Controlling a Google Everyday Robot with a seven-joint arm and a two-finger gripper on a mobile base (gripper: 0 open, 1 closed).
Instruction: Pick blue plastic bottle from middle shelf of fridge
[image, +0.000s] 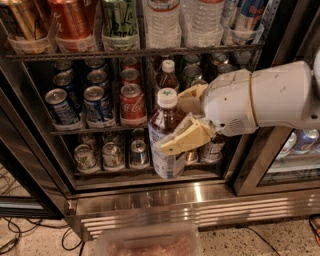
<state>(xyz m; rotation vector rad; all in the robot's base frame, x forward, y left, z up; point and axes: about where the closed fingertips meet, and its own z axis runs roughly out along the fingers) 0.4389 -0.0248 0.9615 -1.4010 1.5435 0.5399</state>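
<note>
The blue plastic bottle (166, 134) has a white cap, dark brown drink and a white label with blue print. My gripper (186, 120) is shut on it, one tan finger (184, 140) across its front and the other behind. The bottle hangs out in front of the middle shelf (95, 129), its base lower than that rack's front edge. A second brown bottle (166, 76) stands further back on the same shelf. Blue cans (61, 106) and a red cola can (132, 103) line the shelf's left lanes. The fridge (150, 197) has a steel base and dark interior.
The top rack (130, 51) holds tall cans and clear water bottles (161, 22). The bottom rack holds several short cans (112, 155). The steel door frame (255, 160) stands at right. Cables (20, 232) lie on the floor at left. A translucent tray (147, 242) shows at the bottom.
</note>
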